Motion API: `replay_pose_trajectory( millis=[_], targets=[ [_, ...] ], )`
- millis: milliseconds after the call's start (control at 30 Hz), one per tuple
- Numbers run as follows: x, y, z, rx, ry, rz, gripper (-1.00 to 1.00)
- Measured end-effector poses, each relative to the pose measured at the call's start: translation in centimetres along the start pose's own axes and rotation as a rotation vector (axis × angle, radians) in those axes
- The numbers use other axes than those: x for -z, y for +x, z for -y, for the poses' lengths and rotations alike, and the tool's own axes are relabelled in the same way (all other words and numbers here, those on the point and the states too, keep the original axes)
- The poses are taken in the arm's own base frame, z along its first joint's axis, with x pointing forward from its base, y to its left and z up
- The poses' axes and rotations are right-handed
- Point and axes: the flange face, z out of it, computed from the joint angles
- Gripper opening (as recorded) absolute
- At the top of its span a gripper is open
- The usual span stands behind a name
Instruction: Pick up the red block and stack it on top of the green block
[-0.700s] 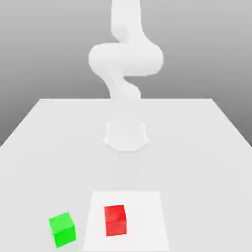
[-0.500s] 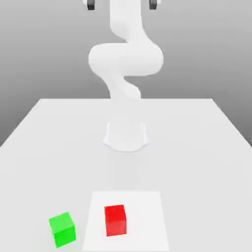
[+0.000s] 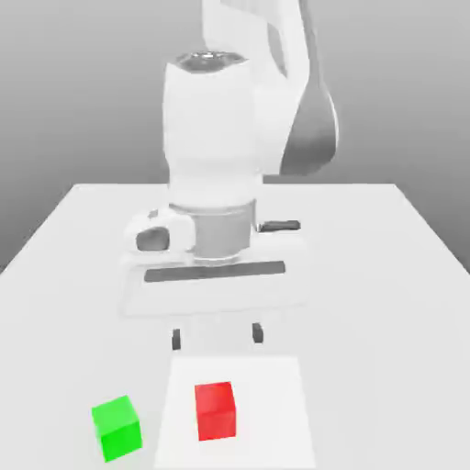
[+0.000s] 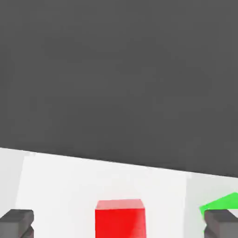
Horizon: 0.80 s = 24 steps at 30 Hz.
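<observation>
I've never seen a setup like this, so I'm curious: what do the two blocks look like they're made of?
The red block and the green block both look like smooth, matte plastic or painted wood: their flat faces are plainly coloured, with no grain or mirror-like shine. The look alone can't settle which.

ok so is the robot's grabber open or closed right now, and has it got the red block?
Gripper: open, jaws wide apart, holding nothing; the red block sits on the white square.
</observation>
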Motion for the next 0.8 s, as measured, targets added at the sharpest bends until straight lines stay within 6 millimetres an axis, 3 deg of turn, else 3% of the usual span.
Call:
replay_pose_trajectory(
  millis=[200,233,433,500,633,700,800],
  targets=[
    [-7.9,-1.0,-1.0,0.013,-0.036,0.036,0.00],
    [-8.9,-1.1,-1.1,0.013,-0.036,0.037,-1.00],
    [-9.4,-1.2,-1.2,0.012,-0.037,0.037,-1.00],
    [-8.4,-1.1,-1.1,0.013,-0.037,0.037,-1.00],
    [-4.2,-1.0,-0.9,0.013,-0.036,0.037,-1.00],
    [-2.3,1.9,-3.3,-0.071,-0.039,0.036,-1.00],
    [-0.5,6.8,-8.6,-0.231,-0.040,0.033,-1.00]
  ],
)
